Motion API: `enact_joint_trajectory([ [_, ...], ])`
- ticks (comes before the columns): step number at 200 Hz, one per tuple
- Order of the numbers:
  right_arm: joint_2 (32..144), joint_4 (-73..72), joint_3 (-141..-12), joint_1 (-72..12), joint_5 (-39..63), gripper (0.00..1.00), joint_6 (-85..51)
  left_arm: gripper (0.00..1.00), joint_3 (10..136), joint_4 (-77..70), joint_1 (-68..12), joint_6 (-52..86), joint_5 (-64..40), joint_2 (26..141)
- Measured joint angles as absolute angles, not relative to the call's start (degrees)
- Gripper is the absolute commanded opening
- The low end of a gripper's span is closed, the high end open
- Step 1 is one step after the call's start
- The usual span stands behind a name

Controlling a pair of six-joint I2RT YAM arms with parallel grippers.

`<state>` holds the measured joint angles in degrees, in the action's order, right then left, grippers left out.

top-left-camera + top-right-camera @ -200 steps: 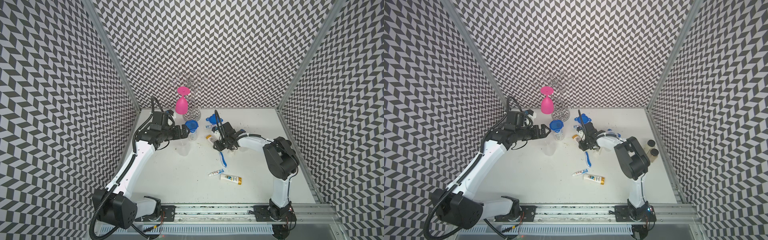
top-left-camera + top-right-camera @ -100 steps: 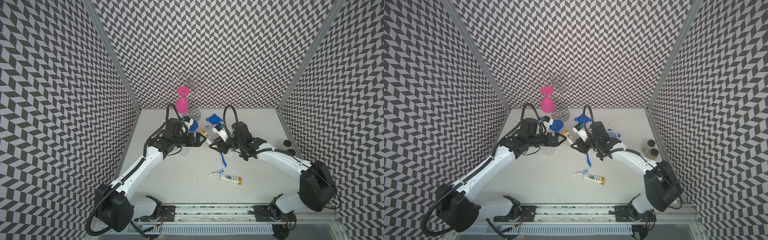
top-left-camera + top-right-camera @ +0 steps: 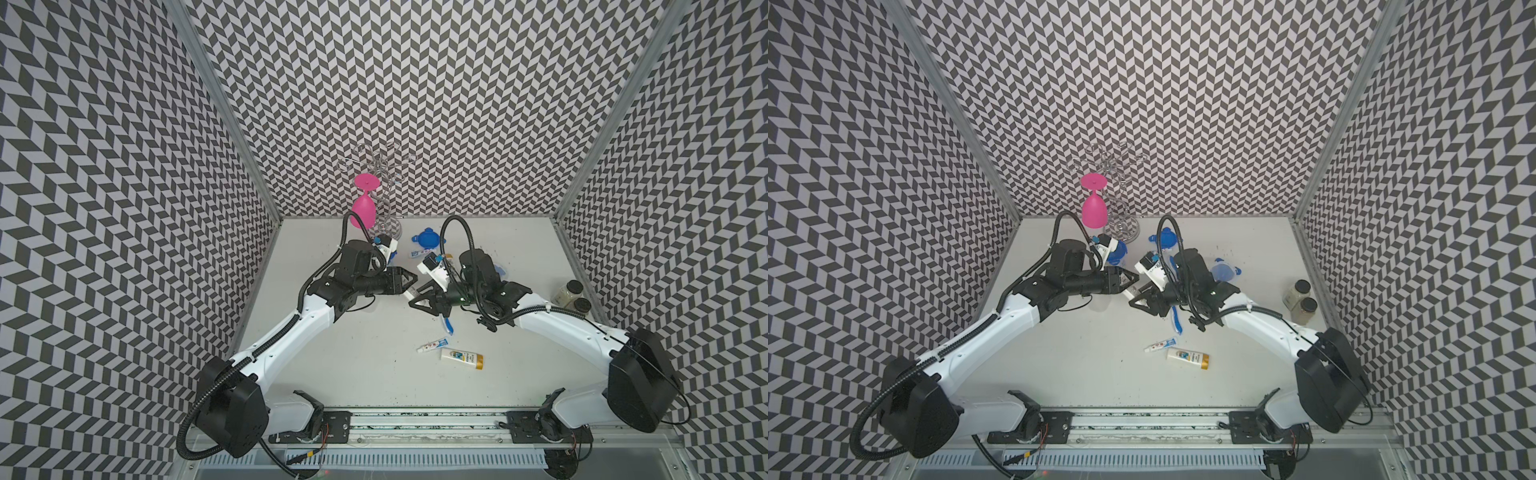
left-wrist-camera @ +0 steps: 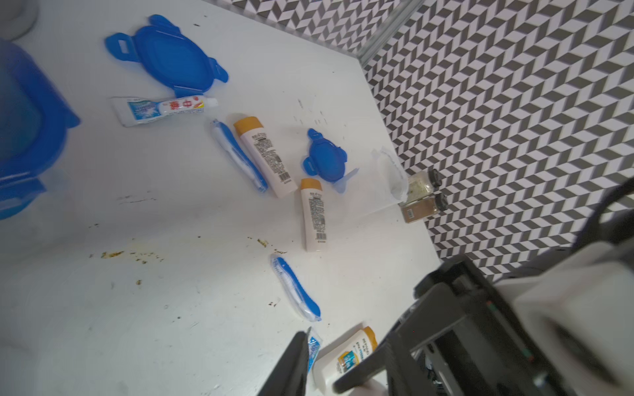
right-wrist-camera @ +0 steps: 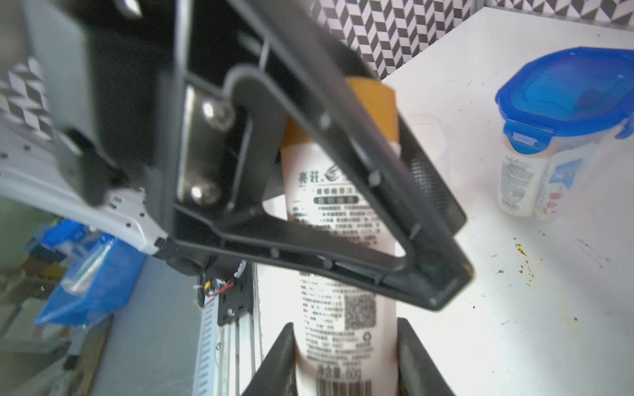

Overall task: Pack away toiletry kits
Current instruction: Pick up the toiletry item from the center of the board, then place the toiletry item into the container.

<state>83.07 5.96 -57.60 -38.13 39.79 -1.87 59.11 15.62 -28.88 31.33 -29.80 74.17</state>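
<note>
Three walls in black-white chevron print: back wall (image 3: 415,83) at 12 o'clock, side wall (image 3: 104,208) at 9 o'clock, side wall (image 3: 685,208) at 3 o'clock. Bare aluminium posts (image 3: 226,116) in back corners. White tabletop (image 3: 374,374), scuffed. Yellow-brown specks (image 4: 113,254) on it in left wrist view. Metal rail (image 3: 415,426) along 6 o'clock edge, slotted white strip (image 3: 415,459) just outside it. Light bright, even. Shadows soft.
</note>
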Motion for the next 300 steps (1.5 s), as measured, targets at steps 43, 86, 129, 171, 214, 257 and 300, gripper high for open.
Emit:
enact_joint_trajectory([
  [43,84.77,9.58,-64.01,-37.93,31.40,0.73,-1.67,0.00,59.05,21.04,-20.78,27.92,-26.24,69.43],
  [86,94.06,19.35,-76.42,-34.26,14.37,0.74,-2.20,0.00,59.16,25.32,-14.33,22.00,-15.73,66.39],
  [129,112.75,30.83,-92.90,-29.95,3.49,0.72,-1.08,0.00,59.16,24.64,-14.37,18.61,-9.02,67.44],
  [171,119.15,37.34,-96.23,-27.18,-0.67,0.71,-0.01,0.00,59.16,22.59,-14.44,15.66,-4.14,70.04],
  [214,119.15,38.74,-96.49,-26.52,-1.96,0.69,0.91,0.00,58.92,19.68,-14.76,13.96,-2.26,72.12],
  [257,110.67,39.77,-88.40,-26.76,-1.93,0.69,0.86,0.00,57.49,17.32,-15.70,13.13,-0.84,73.41],
  [300,91.26,41.30,-73.71,-27.59,1.85,0.70,-2.13,0.00,56.66,15.99,-15.90,12.49,-0.30,74.72],
])
